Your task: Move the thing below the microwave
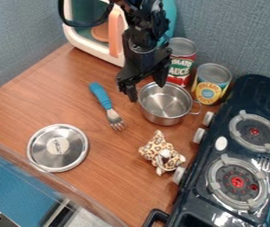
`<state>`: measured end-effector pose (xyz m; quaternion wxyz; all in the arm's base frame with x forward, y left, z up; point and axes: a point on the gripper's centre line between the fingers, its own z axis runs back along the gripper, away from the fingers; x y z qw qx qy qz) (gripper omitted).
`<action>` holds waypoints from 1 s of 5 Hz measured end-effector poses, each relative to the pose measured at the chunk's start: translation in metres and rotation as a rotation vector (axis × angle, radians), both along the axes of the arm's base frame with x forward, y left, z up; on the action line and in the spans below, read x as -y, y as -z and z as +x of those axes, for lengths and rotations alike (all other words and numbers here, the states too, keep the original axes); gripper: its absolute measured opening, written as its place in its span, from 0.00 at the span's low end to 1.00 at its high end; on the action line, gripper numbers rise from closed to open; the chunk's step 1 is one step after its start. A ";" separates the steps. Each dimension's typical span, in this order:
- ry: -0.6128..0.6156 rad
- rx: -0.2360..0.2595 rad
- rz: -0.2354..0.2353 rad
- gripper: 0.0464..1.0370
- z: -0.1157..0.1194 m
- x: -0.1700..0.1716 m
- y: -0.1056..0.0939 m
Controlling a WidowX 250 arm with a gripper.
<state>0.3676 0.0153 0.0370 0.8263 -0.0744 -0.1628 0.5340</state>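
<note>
The gripper (146, 91) had its two black fingers spread wide, with nothing held between them. They hung over the back left side of the shiny pot (166, 103). The pot stood upright on the brown wood table (119, 188), and its little handle pointed to the stove (250, 91). I could not tell which thing was the one to move, but the pot was the one closest to the fingers. The white and pink microwave (96, 52) was at the back, behind the black arm.

The fork (101, 95) lay to the left of the pot, with its blue handle end near the microwave. Just behind the pot stood a red can (179, 75) and a yellow can (209, 88), side by side. A spotted toy animal (160, 150) lay in front of the pot, near the bottom stove knob (179, 175). The round, shiny lid (57, 147) lay flat, well over to the left.
</note>
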 end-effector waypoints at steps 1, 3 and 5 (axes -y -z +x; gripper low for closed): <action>-0.005 -0.033 -0.002 0.96 -0.004 0.000 0.011; 0.011 -0.039 0.004 0.96 -0.033 0.023 0.001; 0.136 0.035 -0.082 0.96 -0.050 0.080 0.019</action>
